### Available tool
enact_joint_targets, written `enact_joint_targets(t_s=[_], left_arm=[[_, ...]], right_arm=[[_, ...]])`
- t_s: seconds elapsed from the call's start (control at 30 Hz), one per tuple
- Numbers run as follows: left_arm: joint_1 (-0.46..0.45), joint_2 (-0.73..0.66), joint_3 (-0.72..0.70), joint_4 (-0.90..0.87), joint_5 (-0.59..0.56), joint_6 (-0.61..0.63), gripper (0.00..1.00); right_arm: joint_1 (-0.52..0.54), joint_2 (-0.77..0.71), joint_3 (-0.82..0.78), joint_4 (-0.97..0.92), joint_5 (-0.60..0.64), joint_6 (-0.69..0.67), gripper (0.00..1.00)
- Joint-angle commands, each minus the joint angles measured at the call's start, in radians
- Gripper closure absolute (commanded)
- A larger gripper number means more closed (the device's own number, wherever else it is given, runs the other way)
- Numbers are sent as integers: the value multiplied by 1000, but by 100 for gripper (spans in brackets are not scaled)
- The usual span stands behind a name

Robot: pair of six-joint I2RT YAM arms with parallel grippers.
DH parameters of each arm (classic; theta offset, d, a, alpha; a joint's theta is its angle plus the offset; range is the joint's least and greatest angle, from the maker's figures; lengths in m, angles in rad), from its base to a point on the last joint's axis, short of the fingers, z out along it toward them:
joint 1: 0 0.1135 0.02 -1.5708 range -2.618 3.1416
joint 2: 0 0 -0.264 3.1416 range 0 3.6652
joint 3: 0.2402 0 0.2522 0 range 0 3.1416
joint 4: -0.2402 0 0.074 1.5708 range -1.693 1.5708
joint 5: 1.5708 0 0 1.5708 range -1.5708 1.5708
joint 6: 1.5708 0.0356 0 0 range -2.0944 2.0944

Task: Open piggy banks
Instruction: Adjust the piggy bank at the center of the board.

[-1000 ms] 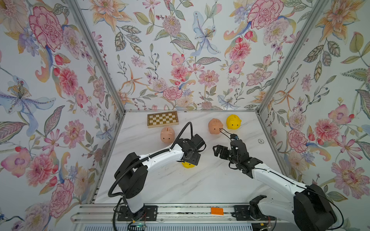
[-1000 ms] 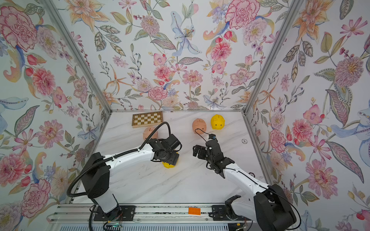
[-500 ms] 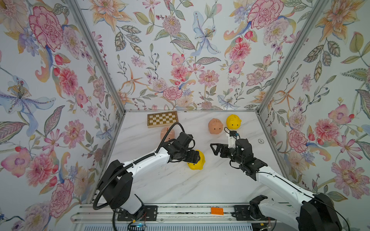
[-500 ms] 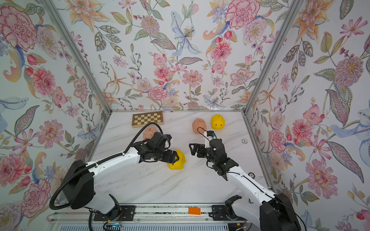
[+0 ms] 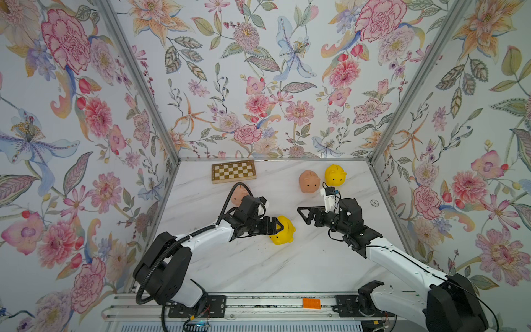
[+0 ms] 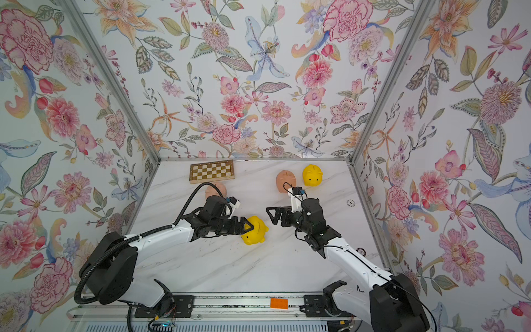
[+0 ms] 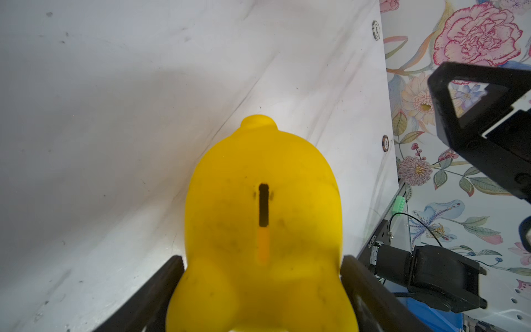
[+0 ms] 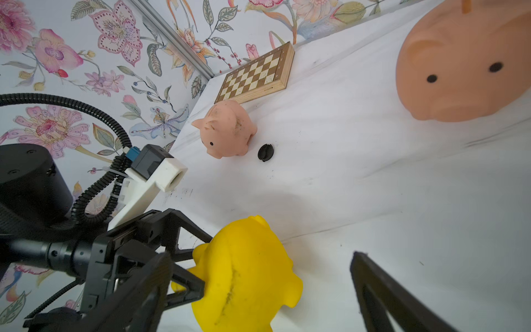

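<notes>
My left tool [image 5: 278,227] is clamped on a yellow pig [image 7: 264,201] — a jaw on each flank, coin slot facing the wrist camera — near the middle of the desk [image 5: 258,267]. My right tool [image 5: 304,215] hangs at that pig's 3 o'clock, jaws wide apart and empty, near but not touching it. Toward 11 o'clock a pink pig [image 8: 227,129] sits just before the board [image 5: 233,171], a loose black plug [image 8: 265,152] beside it. At 1 o'clock sit the far pink pig [image 5: 309,181] and far yellow pig [image 5: 334,175], side by side.
</notes>
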Motion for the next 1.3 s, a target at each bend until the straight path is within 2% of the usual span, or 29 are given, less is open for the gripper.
enact_joint_targets(t_s=[0.0,0.17,0.47,0.93,1.1,1.27], left_arm=[[11,-27,-20,50,25,-13,8],[18,-16,-24,48,19,-4,1],[45,6,-34,48,21,12,1],[76,14,-54,20,0,44,1],[78,9,-23,-45,-48,90,1],[77,-28,0,-86,-91,165,1]], right_arm=[[0,12,-18,51,-28,10,1],[0,19,-14,45,-37,14,1],[2,24,-21,39,-40,12,1],[24,129,2,58,-70,15,1],[48,159,-5,23,-47,1,1],[82,180,-15,-66,37,-31,1]])
